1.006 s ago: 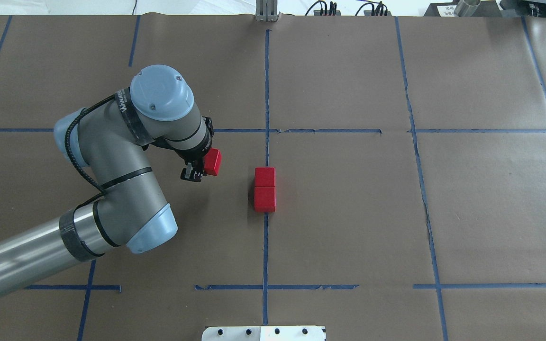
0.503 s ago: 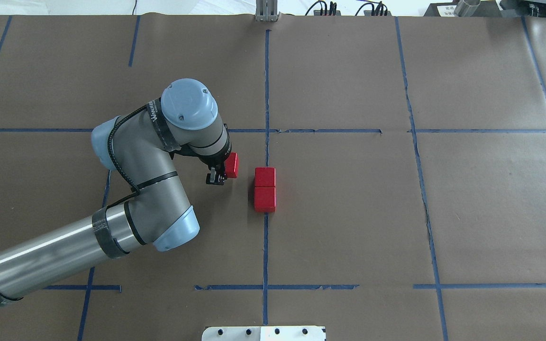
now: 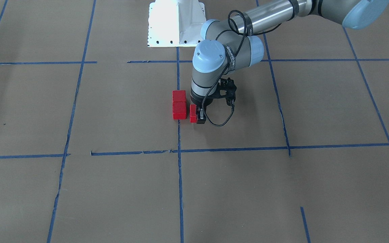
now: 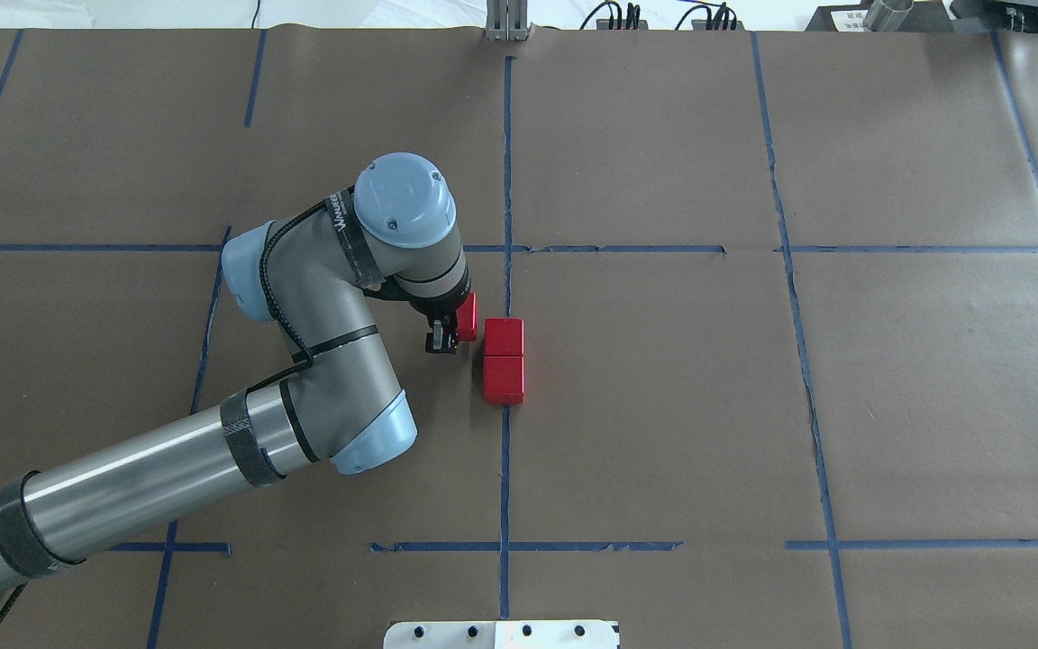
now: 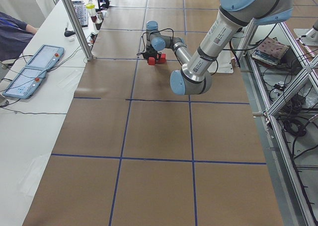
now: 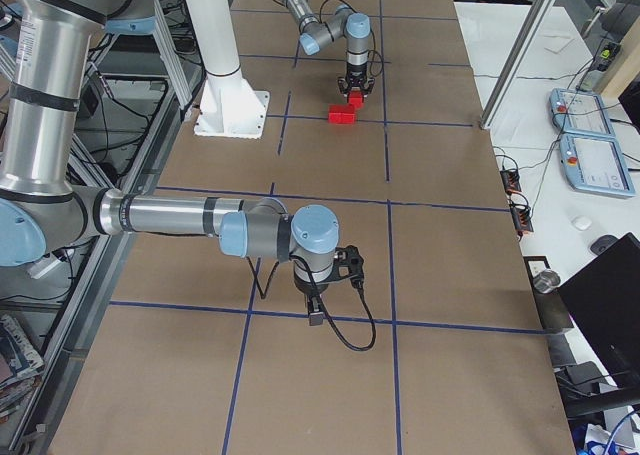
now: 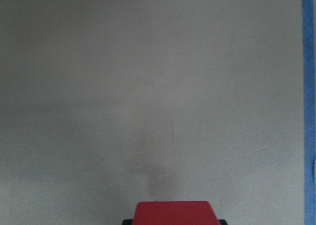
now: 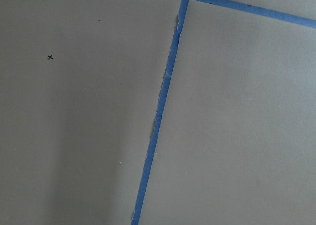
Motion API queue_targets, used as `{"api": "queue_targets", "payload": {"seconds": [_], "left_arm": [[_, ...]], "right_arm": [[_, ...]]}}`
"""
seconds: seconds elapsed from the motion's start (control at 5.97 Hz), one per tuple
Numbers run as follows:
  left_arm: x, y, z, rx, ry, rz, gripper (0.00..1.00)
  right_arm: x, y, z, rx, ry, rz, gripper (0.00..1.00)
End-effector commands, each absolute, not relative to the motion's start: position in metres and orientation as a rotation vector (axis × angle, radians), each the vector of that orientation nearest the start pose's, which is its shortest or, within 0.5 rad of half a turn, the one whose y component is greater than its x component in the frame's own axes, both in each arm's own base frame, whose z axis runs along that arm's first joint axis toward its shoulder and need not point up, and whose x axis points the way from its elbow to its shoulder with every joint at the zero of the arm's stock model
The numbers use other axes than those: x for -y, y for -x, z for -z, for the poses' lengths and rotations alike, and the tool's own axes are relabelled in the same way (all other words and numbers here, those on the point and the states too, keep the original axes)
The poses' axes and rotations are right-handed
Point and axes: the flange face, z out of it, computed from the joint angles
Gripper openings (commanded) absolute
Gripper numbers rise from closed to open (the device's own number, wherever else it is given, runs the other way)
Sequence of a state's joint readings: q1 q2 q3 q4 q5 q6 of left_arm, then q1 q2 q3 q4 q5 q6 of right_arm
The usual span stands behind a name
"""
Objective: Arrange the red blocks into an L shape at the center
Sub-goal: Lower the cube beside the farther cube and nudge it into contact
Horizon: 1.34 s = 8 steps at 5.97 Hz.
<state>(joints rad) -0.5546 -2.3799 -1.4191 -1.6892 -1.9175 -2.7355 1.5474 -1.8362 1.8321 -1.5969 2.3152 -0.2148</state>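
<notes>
Two red blocks lie touching in a line on the vertical blue tape of the center cell; they also show in the front-facing view. My left gripper is shut on the third red block, held low just left of the farther block with a small gap. The left wrist view shows this block at the bottom edge. My right gripper hangs over bare paper far from the blocks; I cannot tell whether it is open or shut.
The white robot base stands at the table's near edge. Blue tape lines mark the grid cells. Operator pendants lie on a side table beyond the far edge.
My left arm has moved right with the red block, from well left of the pair to close beside the farther block. The two blocks on the tape have not moved.
</notes>
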Motion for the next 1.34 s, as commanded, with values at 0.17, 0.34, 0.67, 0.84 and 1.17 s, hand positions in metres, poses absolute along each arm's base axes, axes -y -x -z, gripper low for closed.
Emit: {"api": "queue_targets", "payload": {"seconds": [0.17, 0.34, 0.67, 0.84, 1.17], "left_arm": [[0.472, -0.598, -0.216, -0.678, 0.622, 1.500, 0.15], [0.465, -0.603, -0.216, -0.673, 0.626, 1.493, 0.17], [0.465, -0.604, -0.217, -0.671, 0.626, 1.492, 0.25], [0.463, -0.606, -0.217, -0.670, 0.627, 1.489, 0.29], [0.463, -0.606, -0.218, -0.668, 0.627, 1.491, 0.34]], "right_arm": [[0.380, -0.057, -0.651, 0.743, -0.042, 0.215, 1.00], [0.380, -0.057, -0.651, 0.743, -0.042, 0.215, 1.00], [0.380, -0.057, -0.651, 0.743, -0.042, 0.215, 1.00], [0.380, -0.057, -0.651, 0.743, -0.042, 0.215, 1.00], [0.380, -0.057, -0.651, 0.743, -0.041, 0.217, 1.00]]}}
